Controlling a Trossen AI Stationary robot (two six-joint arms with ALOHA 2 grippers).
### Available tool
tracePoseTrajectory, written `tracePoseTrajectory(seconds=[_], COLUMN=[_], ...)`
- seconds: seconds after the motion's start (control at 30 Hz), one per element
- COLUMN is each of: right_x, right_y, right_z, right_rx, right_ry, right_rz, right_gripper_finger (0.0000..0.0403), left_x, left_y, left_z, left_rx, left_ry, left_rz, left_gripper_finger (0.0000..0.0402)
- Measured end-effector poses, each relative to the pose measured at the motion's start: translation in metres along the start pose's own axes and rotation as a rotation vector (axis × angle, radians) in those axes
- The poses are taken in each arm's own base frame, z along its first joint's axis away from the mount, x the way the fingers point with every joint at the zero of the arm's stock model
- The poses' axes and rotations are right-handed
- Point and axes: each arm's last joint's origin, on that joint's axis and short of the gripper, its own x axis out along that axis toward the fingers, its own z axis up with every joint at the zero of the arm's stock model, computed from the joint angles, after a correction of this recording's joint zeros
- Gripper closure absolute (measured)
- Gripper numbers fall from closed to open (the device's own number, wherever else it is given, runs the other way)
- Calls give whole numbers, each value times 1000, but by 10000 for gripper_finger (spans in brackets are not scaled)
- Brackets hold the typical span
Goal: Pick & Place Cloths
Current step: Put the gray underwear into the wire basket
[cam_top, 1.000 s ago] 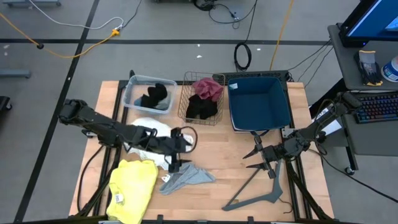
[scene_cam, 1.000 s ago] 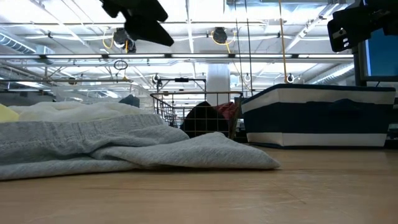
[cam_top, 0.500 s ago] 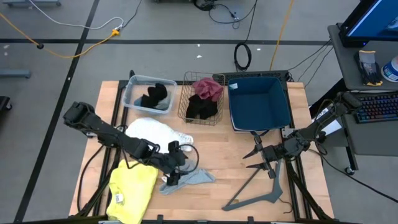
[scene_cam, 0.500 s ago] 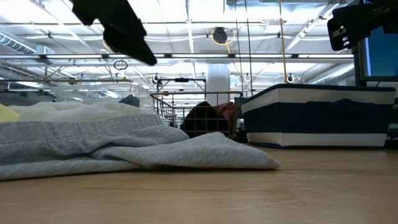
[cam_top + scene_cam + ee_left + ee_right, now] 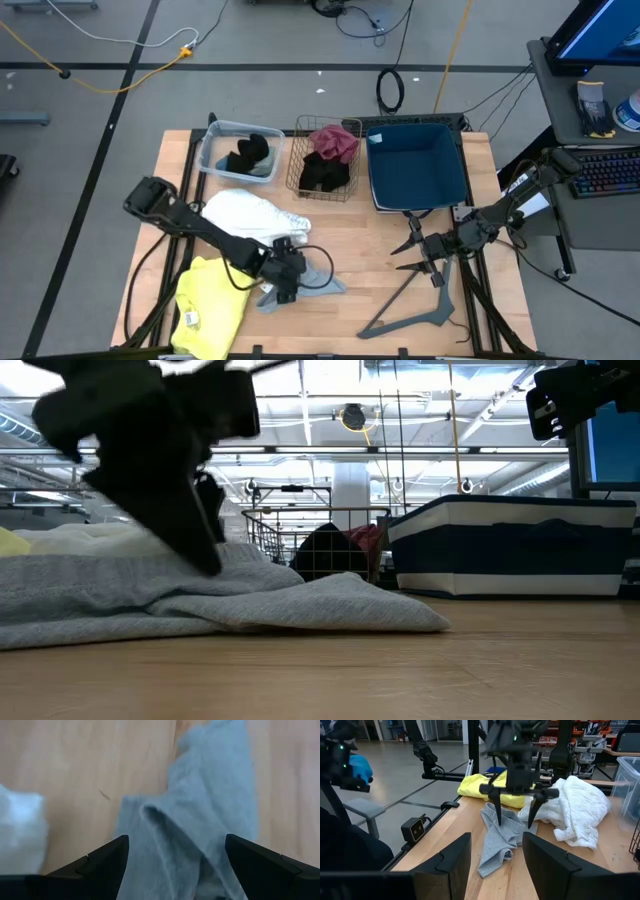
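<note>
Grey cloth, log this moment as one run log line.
left pincer: open, over grey cloth, not gripping | right pincer: waiting beside hanger | yellow cloth, white cloth: on table

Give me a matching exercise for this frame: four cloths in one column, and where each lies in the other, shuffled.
Things:
1. grey cloth
2. maroon cloth
3. yellow cloth
4. white cloth

Places:
A. in the wire basket
B. at the table's front left corner
C. under the open left gripper
D. on the table, just in front of the clear bin

Pairs: 1-C, 2-A, 3-B, 4-D
</note>
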Motion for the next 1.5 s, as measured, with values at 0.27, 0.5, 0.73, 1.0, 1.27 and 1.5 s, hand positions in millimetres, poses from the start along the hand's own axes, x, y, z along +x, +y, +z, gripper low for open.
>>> tracePoseTrajectory(seconds=[0.27,0.5,0.73,1.0,1.27,1.5], right_x=[0,0,0,0,0,0], right_y=[0,0,0,0,0,0], right_z=[0,0,0,0,1,2], right_rx=[0,0,0,1,5,9], right_ry=[0,0,0,-3,-15,-26], right_rz=[1,1,1,1,3,3], right_gripper_finger=[234,234,234,234,234,234], left_x=[30,35,36,30,6,-29], left_y=[1,0,-1,-2,2,3], left_z=[-13,-11,-8,-3,13,32], left_rx=[-32,-8,3,63,95,164], left_ry=[104,81,74,90,35,-113], left_rz=[-9,-47,-98,-260,-363,-420], left_gripper_finger=[66,102,213,372,389,390])
